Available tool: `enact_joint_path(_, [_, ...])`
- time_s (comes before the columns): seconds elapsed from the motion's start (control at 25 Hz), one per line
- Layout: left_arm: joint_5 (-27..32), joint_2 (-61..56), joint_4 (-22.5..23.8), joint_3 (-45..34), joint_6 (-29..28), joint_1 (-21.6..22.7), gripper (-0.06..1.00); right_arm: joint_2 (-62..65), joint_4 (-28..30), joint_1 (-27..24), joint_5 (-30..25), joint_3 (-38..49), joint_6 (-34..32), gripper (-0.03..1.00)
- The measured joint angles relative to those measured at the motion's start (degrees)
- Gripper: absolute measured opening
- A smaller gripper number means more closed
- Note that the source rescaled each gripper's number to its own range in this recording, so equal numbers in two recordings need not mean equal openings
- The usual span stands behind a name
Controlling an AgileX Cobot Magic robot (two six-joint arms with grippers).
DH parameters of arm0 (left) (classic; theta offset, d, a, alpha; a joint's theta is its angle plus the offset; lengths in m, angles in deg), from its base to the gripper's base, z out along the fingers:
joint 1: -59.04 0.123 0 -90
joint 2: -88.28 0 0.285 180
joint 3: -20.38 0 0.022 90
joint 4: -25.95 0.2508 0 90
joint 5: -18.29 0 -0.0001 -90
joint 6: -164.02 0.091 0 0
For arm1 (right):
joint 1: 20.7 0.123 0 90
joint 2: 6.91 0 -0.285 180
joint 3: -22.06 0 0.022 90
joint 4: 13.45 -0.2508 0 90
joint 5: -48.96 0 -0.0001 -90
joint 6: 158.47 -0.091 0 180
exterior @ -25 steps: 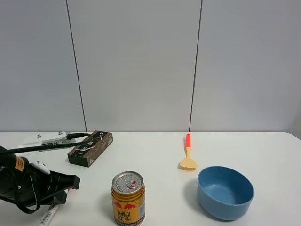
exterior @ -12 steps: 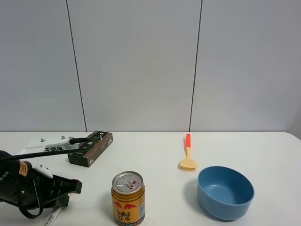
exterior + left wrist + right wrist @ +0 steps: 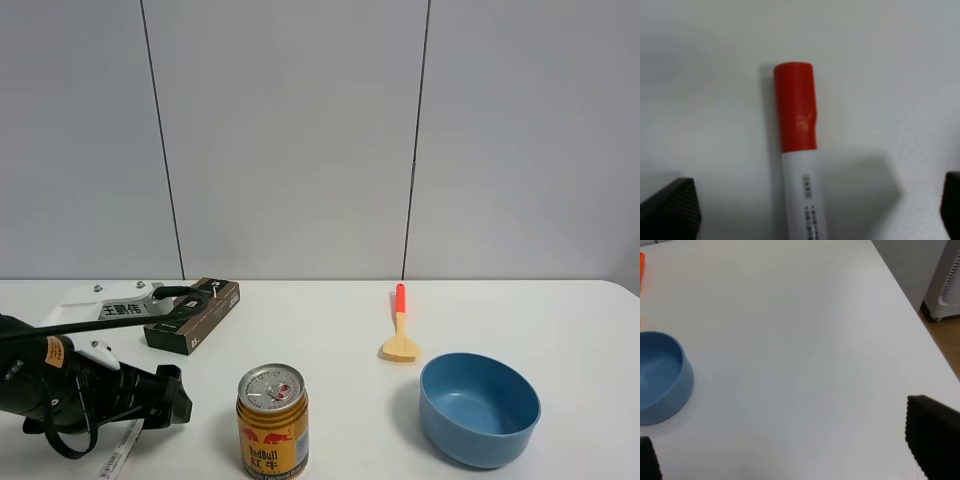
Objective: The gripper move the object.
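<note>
- Left gripper point(image 3: 170, 397): a black claw that sat low over the near-left part of the table point(image 3: 340, 335), its jaws spread wide and gripping nothing.
- Marker pen point(image 3: 797, 150): it lay flat on the table between the left jaws, with a clear gap to each jaw tip. The wrist view showed its red cap and white printed barrel. In the high view the barrel end stuck out from under the gripper at the near edge, left of the Red Bull can point(image 3: 272, 420).
- Right gripper point(image 3: 790, 455): its jaws were wide apart and empty over the right side of the table, with the blue bowl point(image 3: 479, 408) to its left.
- Surroundings: an orange-handled spatula point(image 3: 400, 332) lay just beyond the bowl, and a dark box point(image 3: 192, 314) lay at far left.
</note>
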Motion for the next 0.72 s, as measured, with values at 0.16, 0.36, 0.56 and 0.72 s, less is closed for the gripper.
enact_joint_path(0.16, [0.0,0.0,0.6,0.0,0.1,0.0,0.99,0.0,0.0,0.0,0.0,0.0,0.0,1.00])
enact_joint_path(0.36, [2.4,-2.8,0.7,-0.1,0.1,0.0,0.99,0.0,0.0,0.0,0.0,0.0,0.0,1.00])
enact_joint_path(0.56, [7.6,-12.0,0.7,-0.2,0.1,0.0,0.99,0.0,0.0,0.0,0.0,0.0,0.0,1.00])
enact_joint_path(0.72, [17.5,-22.8,0.7,1.3,0.1,0.0,0.99,0.0,0.0,0.0,0.0,0.0,0.0,1.00])
